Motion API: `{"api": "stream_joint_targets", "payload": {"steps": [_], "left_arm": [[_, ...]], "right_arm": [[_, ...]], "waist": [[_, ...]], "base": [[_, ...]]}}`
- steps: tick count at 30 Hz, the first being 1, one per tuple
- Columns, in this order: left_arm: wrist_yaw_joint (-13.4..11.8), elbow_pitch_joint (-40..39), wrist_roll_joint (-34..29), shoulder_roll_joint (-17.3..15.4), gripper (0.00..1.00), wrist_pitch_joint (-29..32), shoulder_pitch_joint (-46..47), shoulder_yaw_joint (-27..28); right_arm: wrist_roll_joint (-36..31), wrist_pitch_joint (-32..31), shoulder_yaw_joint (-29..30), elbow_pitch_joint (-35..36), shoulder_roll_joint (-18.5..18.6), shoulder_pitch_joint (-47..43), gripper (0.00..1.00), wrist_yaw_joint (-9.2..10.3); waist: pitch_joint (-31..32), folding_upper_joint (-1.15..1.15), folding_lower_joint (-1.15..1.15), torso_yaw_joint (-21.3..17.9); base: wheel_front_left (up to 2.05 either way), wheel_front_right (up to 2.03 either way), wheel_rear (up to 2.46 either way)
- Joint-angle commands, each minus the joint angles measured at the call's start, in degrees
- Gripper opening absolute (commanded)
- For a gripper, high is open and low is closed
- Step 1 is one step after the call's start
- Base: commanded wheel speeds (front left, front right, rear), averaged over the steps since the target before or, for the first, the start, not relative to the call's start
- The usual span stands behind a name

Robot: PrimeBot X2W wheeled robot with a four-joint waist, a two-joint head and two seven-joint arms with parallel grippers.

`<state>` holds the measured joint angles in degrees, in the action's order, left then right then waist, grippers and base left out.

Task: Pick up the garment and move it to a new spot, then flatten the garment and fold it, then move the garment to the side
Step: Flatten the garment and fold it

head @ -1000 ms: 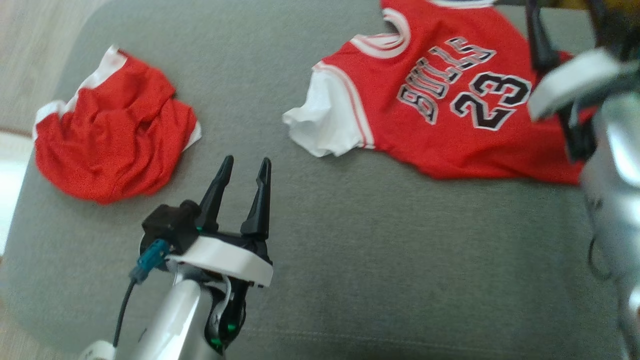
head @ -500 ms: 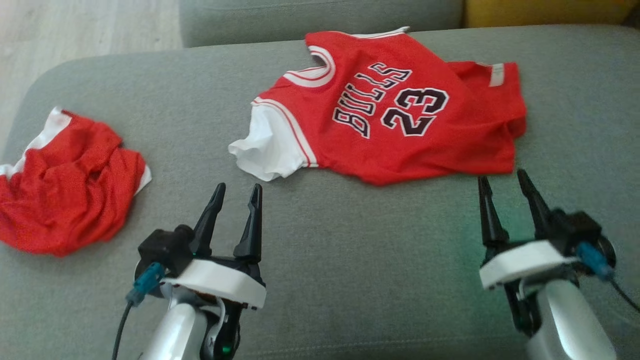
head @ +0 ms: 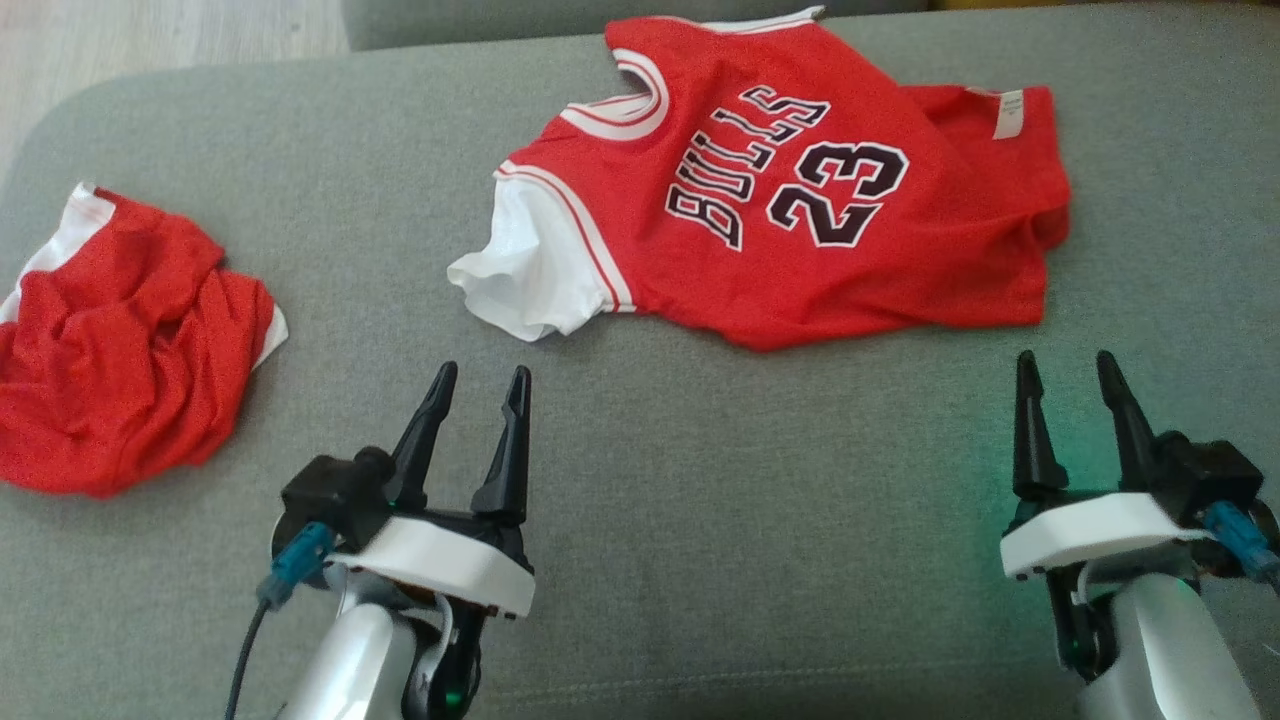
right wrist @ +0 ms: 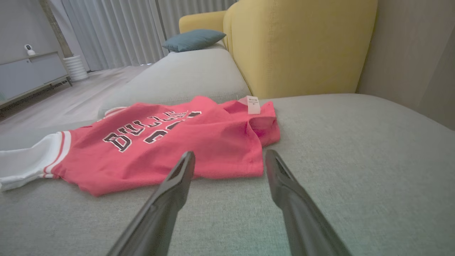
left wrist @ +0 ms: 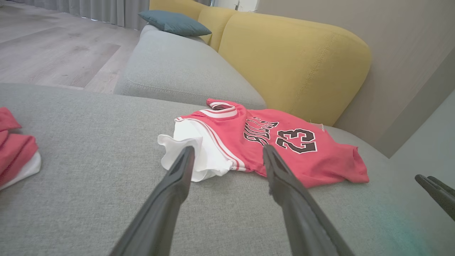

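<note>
Toward the upper middle of the head view, the red jersey lies print-up on the grey sofa, its right edge turned over so a label shows. At lower left my left end effector and at lower right my right end effector hover spread and empty, short of the cloth. I judge they're lined up for a two-handed pick. A second red garment sits bunched at far left.
</note>
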<state>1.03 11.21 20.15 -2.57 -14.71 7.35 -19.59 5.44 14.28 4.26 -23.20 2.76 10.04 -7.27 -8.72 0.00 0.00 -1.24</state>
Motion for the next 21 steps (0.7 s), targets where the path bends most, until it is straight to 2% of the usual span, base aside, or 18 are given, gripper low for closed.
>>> {"api": "stream_joint_targets", "payload": {"steps": [1,9,14,21], "left_arm": [[0.21,-1.62,-0.72,-0.31,1.0,-0.29,2.53,1.83],[0.67,-1.3,-1.48,-0.31,1.0,-0.29,3.73,1.4],[0.93,-1.04,-1.52,-0.31,1.0,-0.29,4.69,1.01],[0.79,-0.88,-1.17,-0.31,1.0,-0.29,5.2,0.36]], "right_arm": [[-0.31,0.2,-0.94,1.11,0.13,1.8,1.0,-0.22],[0.59,0.6,4.3,-2.41,0.12,4.51,1.0,-0.22],[-1.41,0.69,7.96,-5.4,0.12,8.69,1.0,-0.22],[-4.55,0.44,12.6,-13.0,0.12,13.88,1.0,-0.22]], "waist": [[-0.71,0.0,0.0,0.44],[-4.23,0.0,0.0,2.54],[-5.63,0.0,0.0,3.89],[-6.92,0.0,0.0,5.43]], "base": [[0.0,0.0,0.0],[0.0,0.0,0.0],[0.0,0.0,0.0],[0.0,0.0,0.0]]}}
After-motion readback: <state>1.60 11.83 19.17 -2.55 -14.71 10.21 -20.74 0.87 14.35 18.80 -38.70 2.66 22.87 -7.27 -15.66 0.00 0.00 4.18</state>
